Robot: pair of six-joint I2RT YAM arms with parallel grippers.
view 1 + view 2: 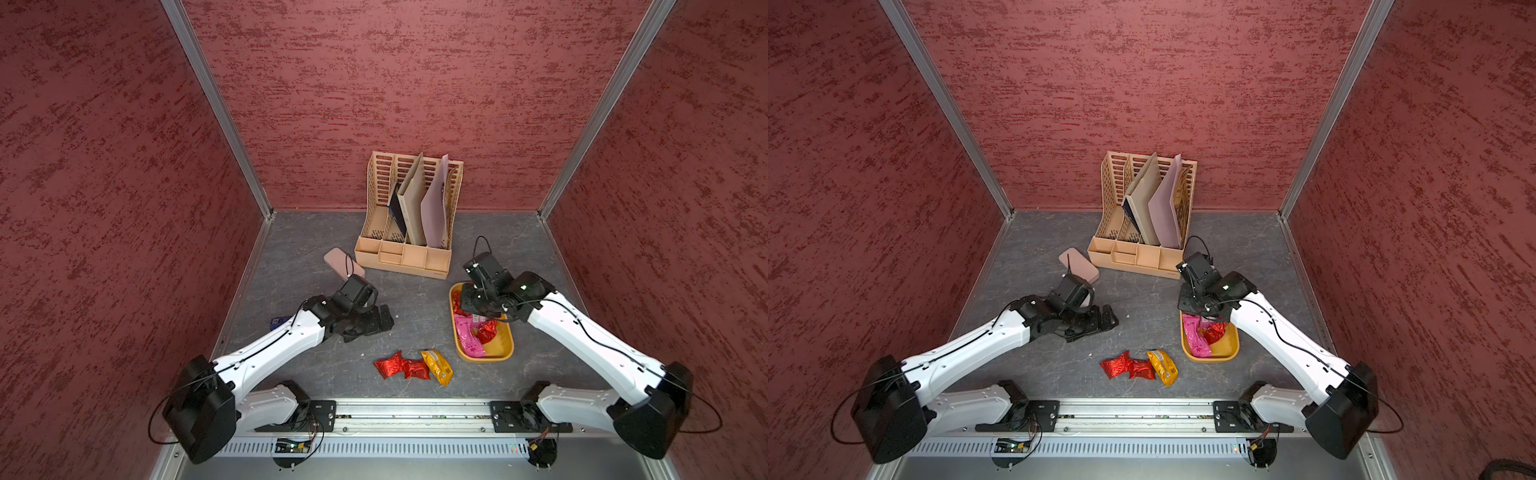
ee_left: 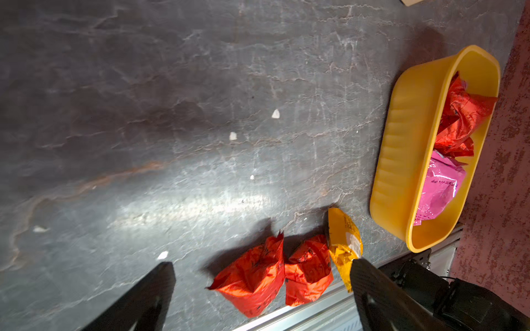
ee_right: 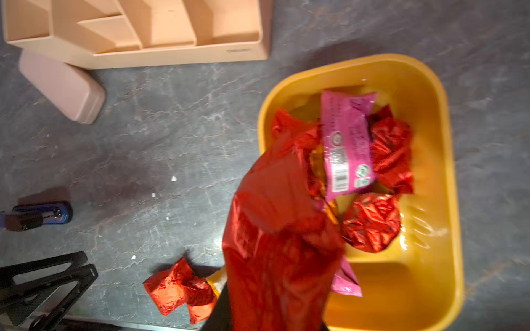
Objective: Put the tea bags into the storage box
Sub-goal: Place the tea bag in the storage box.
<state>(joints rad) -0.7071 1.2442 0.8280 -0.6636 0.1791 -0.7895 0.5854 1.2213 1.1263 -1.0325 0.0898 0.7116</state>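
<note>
Above box (image 3: pixel 430 286), right pincer (image 1: pixel 468 306) seemingly pinching tea bag (image 3: pixel 275 243)

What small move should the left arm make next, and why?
Probably lower the left gripper toward the nearest red tea bag: its jaws stand open and empty, and this bag, another red one and an orange-gold one lie on the table outside the storage box.

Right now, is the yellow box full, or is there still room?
Partly full. Red and pink tea bags lie piled at one end of the yellow box; the other end shows bare bottom.
</note>
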